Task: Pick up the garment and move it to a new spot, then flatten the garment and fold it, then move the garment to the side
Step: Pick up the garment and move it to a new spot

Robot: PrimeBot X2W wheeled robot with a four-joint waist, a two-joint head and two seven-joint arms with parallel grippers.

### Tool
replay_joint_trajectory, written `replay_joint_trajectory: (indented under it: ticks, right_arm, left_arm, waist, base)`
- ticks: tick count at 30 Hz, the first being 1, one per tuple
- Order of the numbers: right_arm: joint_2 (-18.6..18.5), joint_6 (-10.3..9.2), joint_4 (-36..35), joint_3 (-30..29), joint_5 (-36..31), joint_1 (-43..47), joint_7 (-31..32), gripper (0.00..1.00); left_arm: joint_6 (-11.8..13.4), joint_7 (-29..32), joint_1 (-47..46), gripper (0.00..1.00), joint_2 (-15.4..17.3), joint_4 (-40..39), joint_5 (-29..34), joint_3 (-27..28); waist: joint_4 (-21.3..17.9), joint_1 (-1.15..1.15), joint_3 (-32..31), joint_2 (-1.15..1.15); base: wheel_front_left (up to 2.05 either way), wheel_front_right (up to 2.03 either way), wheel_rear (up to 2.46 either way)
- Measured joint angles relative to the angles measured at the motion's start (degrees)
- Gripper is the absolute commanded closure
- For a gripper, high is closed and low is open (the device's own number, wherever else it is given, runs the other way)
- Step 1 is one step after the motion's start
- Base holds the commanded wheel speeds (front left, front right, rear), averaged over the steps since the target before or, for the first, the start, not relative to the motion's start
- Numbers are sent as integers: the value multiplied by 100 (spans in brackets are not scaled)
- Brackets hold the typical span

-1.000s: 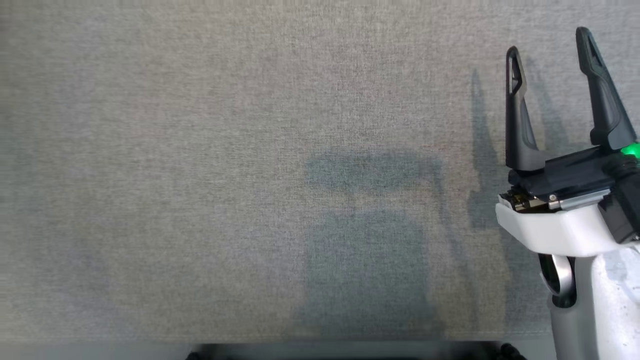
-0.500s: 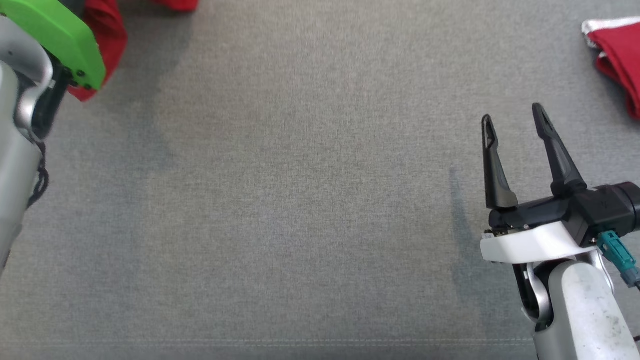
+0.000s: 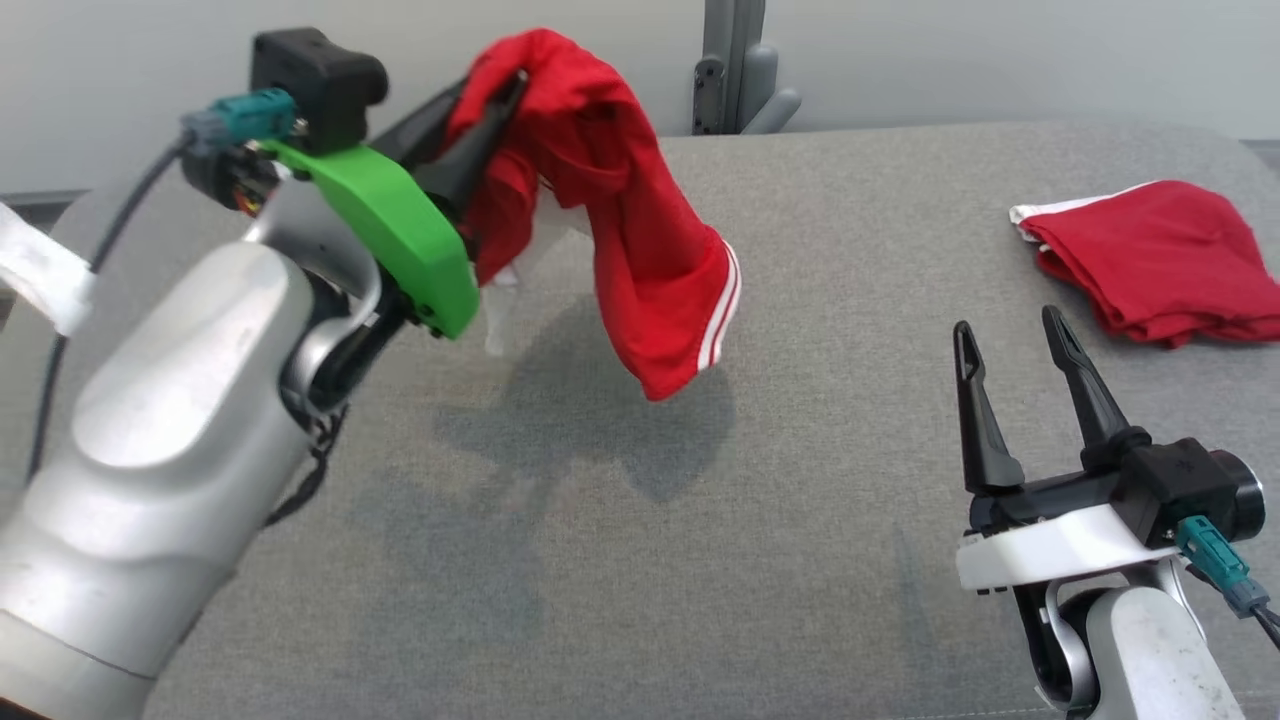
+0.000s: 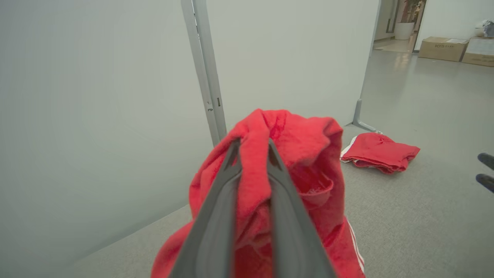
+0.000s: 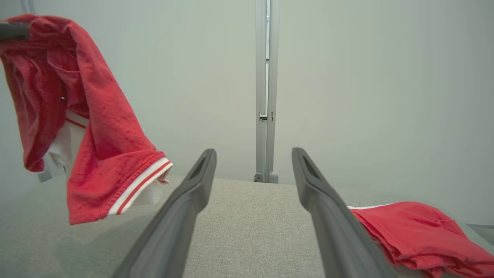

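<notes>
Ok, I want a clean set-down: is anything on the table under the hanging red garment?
Nothing visible. The left gripper holds the red garment over bare table; the folded red garment lies off to the right, beyond the open right gripper.

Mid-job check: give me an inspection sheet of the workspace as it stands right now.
Surface: grey fabric tabletop, flat, shadow under the lifted cloth.
Job's things: red garment with a white-striped hem hangs bunched from the left gripper, clear of the tabletop; folded red garment lies at the far right.
Clutter: white strip at the head view's left edge, unidentifiable.
Grippers: left gripper shut on the red garment; right gripper open, empty, above the tabletop.
Cables: black cable with a teal plug at the left wrist; teal connector at the right wrist.
Surroundings: pale wall, grey post; cardboard boxes on the floor beyond.
</notes>
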Motion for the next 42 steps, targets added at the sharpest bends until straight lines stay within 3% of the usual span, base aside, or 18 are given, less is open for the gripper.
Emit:
replay_joint_trajectory:
  ticks: [10,17,23,29,30,31,32,33,34,42]
  right_arm:
    - [-1,0,15,-24,129,93,-48,0]
    - [3,0,85,100,192,-68,-73,0]
    - [1,0,203,93,192,-142,-83,0]
    - [0,0,256,87,192,-224,-100,0]
    - [1,0,256,90,192,-225,-100,0]
    - [2,0,256,98,193,-227,-101,0]
    - [1,0,258,104,196,-229,-101,0]
    - [2,0,263,108,197,-228,-101,0]
    - [1,0,267,120,203,-227,-101,0]
    - [2,0,297,19,254,-137,-105,0]
  left_arm:
    - [378,-598,764,100,-787,-44,-5,-250]
    - [494,-1539,1109,100,-1227,1103,415,-409]
    - [432,-1691,1416,100,-1530,2138,672,-541]
    - [410,-1719,1577,98,-1679,2544,876,-151]
    - [409,-1722,1622,86,-1700,2555,980,-93]
    - [401,-1722,1679,68,-1734,2560,1059,-34]
    - [382,-1723,1736,38,-1762,2561,1110,15]
    - [375,-1722,1792,16,-1785,2558,1169,66]
    - [363,-1722,1842,0,-1797,2541,1226,122]
    - [382,-1724,2397,0,-1811,1890,1876,906]
  waist:
    - [-362,0,-211,0]
    - [-528,0,90,0]
    - [-706,0,363,0]
    - [-807,0,520,0]
    - [-800,0,525,0]
    - [-786,0,525,0]
    - [-766,0,522,0]
    - [-740,0,513,0]
    - [-712,0,501,0]
    - [-447,0,343,0]
  base:
    - [0,0,0]
    - [0,0,0]
    - [0,0,0]
    - [0,0,0]
    - [0,0,0]
    - [0,0,0]
    - [0,0,0]
    - [0,0,0]
    - [0,0,0]
    - [0,0,0]
